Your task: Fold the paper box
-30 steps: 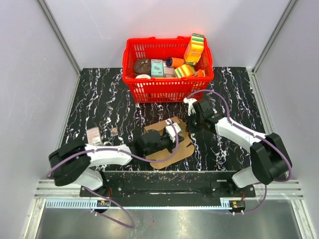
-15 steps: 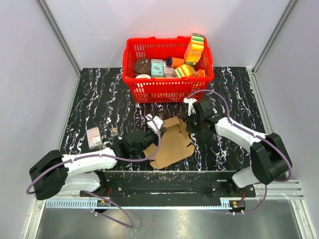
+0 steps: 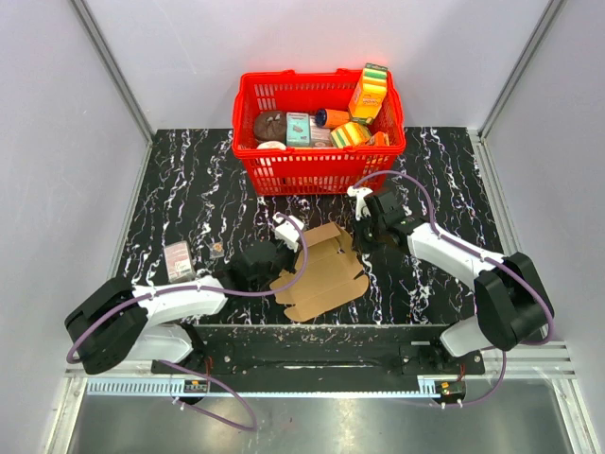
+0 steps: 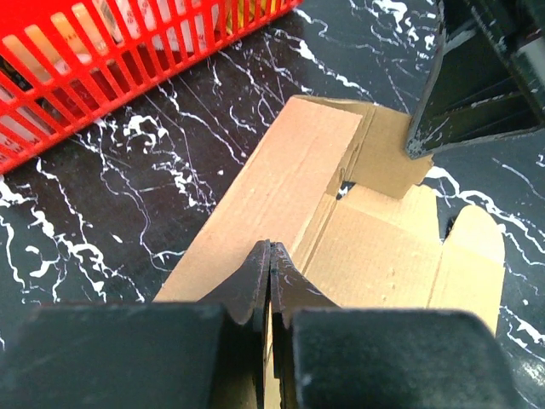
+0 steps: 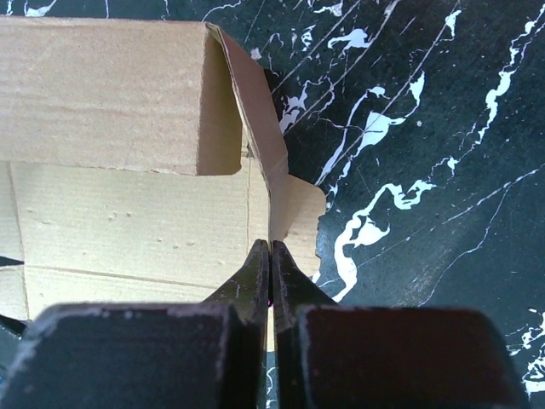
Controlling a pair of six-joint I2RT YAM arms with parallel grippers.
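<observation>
Two arms meet low over the black marbled table (image 3: 189, 189), in front of the red basket (image 3: 317, 170). Between them the paper box (image 3: 326, 279) lies mostly flat near the table's front edge. One long panel (image 4: 281, 187) is raised, and its length runs from the left gripper (image 3: 274, 260) away toward the right gripper (image 3: 361, 236). Each pincer looks closed thin on cardboard: the left on the panel's near end, the right on a small end flap (image 5: 255, 111). I judge that the next fold hinges along that shared line.
</observation>
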